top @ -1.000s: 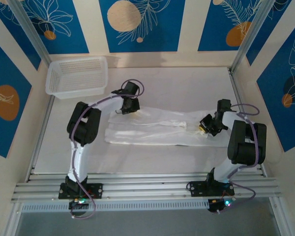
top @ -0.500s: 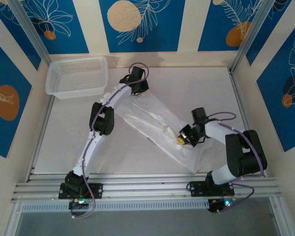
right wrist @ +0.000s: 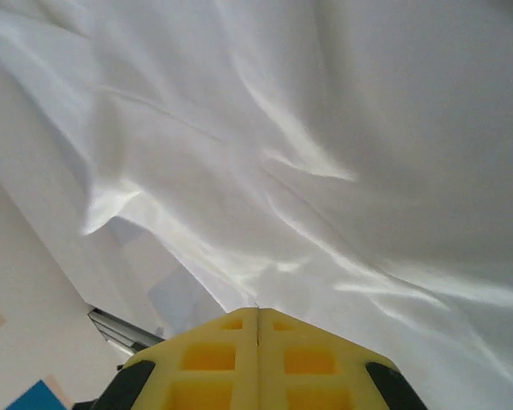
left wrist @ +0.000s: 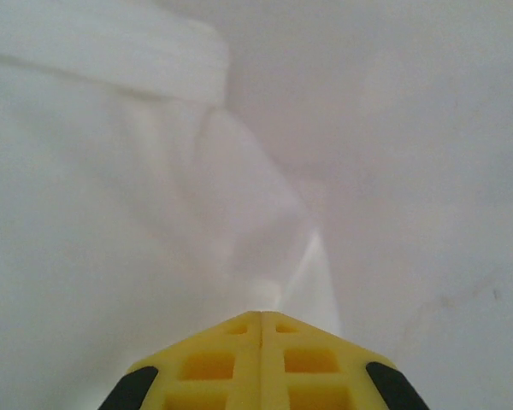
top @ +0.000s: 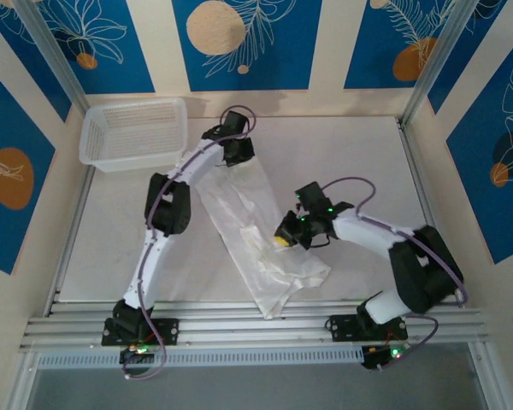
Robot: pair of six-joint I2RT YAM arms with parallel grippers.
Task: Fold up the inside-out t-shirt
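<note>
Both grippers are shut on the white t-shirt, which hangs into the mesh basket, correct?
No: the t-shirt stretches over the table, apart from the basket. The left gripper and right gripper are indeed shut on it. The top view shows this.

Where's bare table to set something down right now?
Far right: bare table between t-shirt and right rail. Near left: strip below basket, beside left arm. Centre crowded: t-shirt, left gripper, right gripper.

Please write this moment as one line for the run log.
left gripper: shut on t-shirt, far end | right gripper: shut on t-shirt, middle | t-shirt: long diagonal strip on table | basket: far-left corner
</note>
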